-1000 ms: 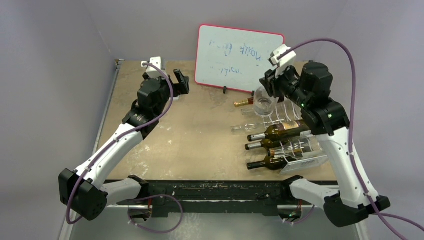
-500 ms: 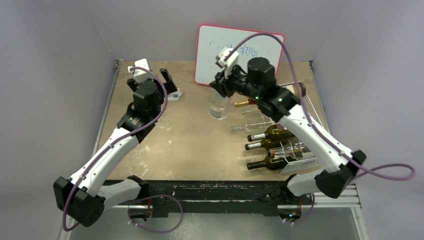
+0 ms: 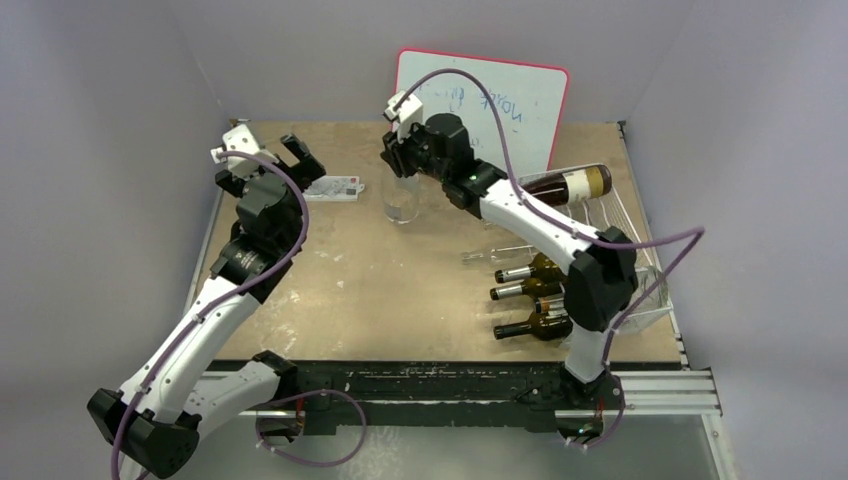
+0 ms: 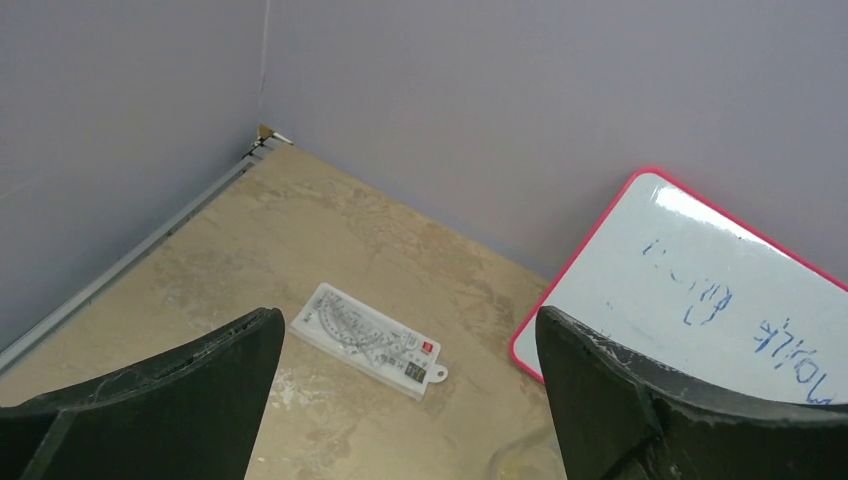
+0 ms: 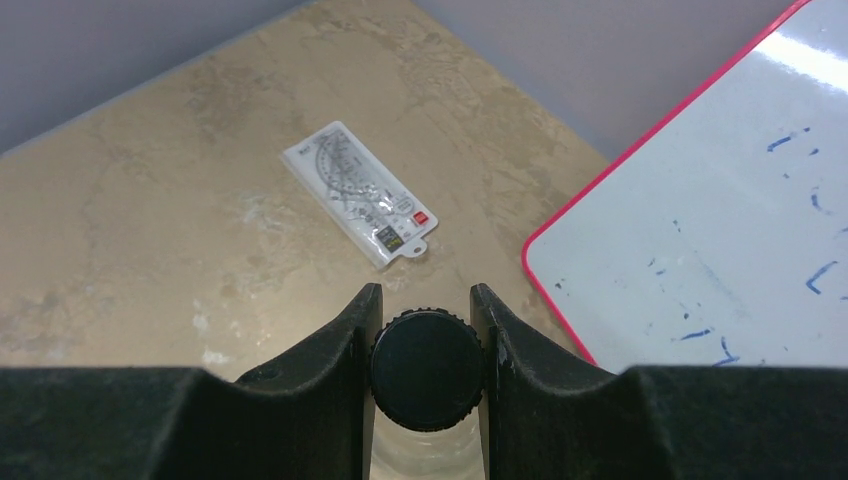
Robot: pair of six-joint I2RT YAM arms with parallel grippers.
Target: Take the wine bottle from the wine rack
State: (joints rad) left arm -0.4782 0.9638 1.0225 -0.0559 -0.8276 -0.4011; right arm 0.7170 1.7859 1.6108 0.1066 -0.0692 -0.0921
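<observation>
My right gripper [image 3: 404, 158] is shut on the black cap [image 5: 427, 370] of a clear wine bottle [image 3: 402, 202]. It holds the bottle upright over the back middle of the table, left of the wine rack [image 3: 655, 292]. I cannot tell if the bottle's base touches the table. The white wire rack stands at the right and holds several dark bottles [image 3: 530, 325], with a brown one [image 3: 565, 183] on top. My left gripper [image 3: 295, 155] is open and empty at the back left, its jaws wide apart in the left wrist view [image 4: 410, 380].
A red-framed whiteboard [image 3: 500, 100] leans on the back wall, just right of the held bottle. A flat white protractor case [image 3: 335, 187] lies between the two grippers. A clear bottle [image 3: 500, 252] lies at the rack's left edge.
My right arm has swung left with the clear bottle, from over the rack to the back middle of the table. My left arm has moved left and up, uncovering the protractor case.
</observation>
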